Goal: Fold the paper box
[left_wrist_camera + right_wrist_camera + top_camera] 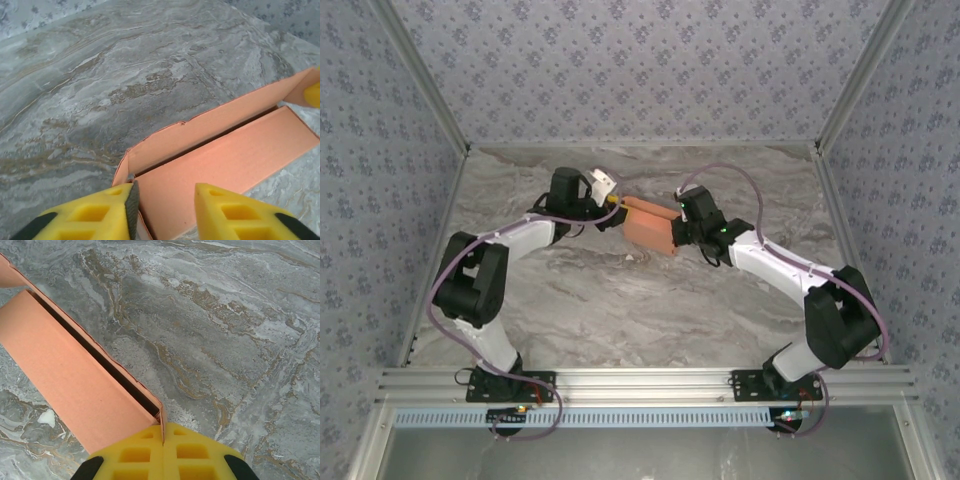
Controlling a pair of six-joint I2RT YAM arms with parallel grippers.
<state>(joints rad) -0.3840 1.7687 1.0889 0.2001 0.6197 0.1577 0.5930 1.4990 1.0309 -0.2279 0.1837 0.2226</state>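
Right end effector (163, 435) clamps tight on the paper box (75, 375) at its wall corner, the box running off to its left above the counter (225, 340). Left end effector (165, 200) has its fingers (100, 212) parted, with the box's other end between them.

- I'm seeing my left tool (165, 196) sitting low at the near end of the paper box (235, 155), its yellow fingers (100, 214) standing apart on either side.
- The box is held up above the marbled worktop (100, 90), with one long flap standing up.
- I'm not managing to tell whether the tool is pinching it.
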